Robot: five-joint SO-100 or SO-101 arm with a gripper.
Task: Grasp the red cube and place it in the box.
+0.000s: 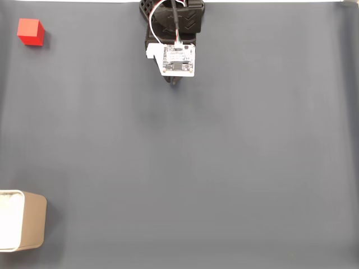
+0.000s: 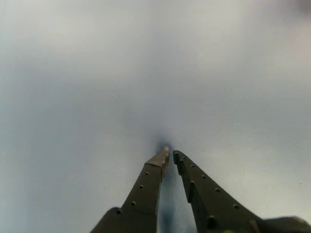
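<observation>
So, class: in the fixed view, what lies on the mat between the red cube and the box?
Nothing. In the fixed view the red cube sits top left and the box bottom left, with bare grey mat between them.

Arm (image 1: 174, 33) is sitting folded at top centre of the fixed view, a white circuit board (image 1: 179, 60) facing up on it, white and red wires (image 1: 162, 17) looping above the board. Dark grey mat (image 1: 196, 162) is covering the table. The red cube (image 1: 30, 31) is resting at the upper left corner, well apart from the arm. The box (image 1: 25, 220) is standing at the lower left edge, partly cut off by the frame, white interior showing, tan side facing right.
</observation>
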